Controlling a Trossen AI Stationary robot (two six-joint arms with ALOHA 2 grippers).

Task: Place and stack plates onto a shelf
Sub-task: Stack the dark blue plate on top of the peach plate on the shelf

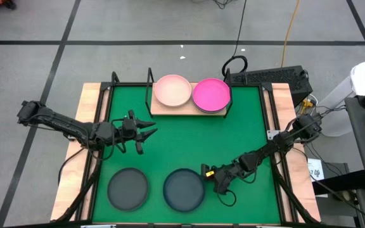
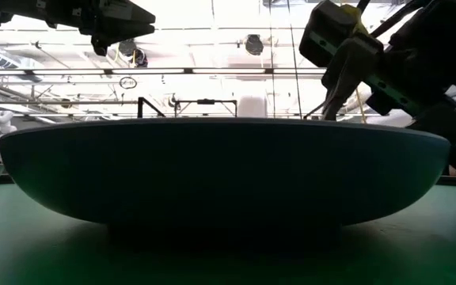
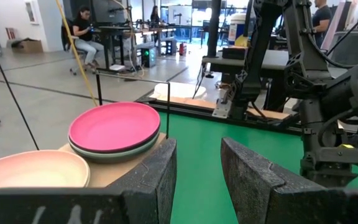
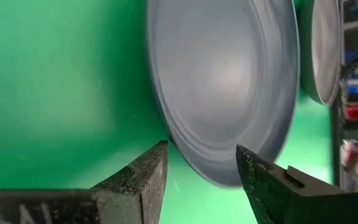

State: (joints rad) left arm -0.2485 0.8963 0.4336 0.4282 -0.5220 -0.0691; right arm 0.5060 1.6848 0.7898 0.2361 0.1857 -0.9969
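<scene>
Two dark grey plates are lying flat on the green surface (image 1: 182,136) at its near edge, the left one (image 1: 128,189) just beside the right one (image 1: 184,189) without touching it. The right tool (image 1: 209,172) is hovering at the right plate's rim, its fingers parted with the rim lying just ahead of the gap; in the right wrist view the plate's edge (image 4: 222,93) is sitting between the two dark fingers (image 4: 143,177) but is not being gripped. From table height that same plate (image 2: 224,178) is filling the frame.

At the far side of the surface, the wooden shelf (image 1: 170,109) is carrying a light pink plate (image 1: 172,90) on its left and a hot pink plate (image 1: 211,94) on its right; the left wrist view shows the hot pink plate (image 3: 114,126) resting on a pale green one (image 3: 120,151).

The left tool (image 1: 146,129) is hanging over the middle left of the surface, released and empty, pointing right across the surface. A seated person (image 3: 86,34) is working at a desk in the room beyond.
</scene>
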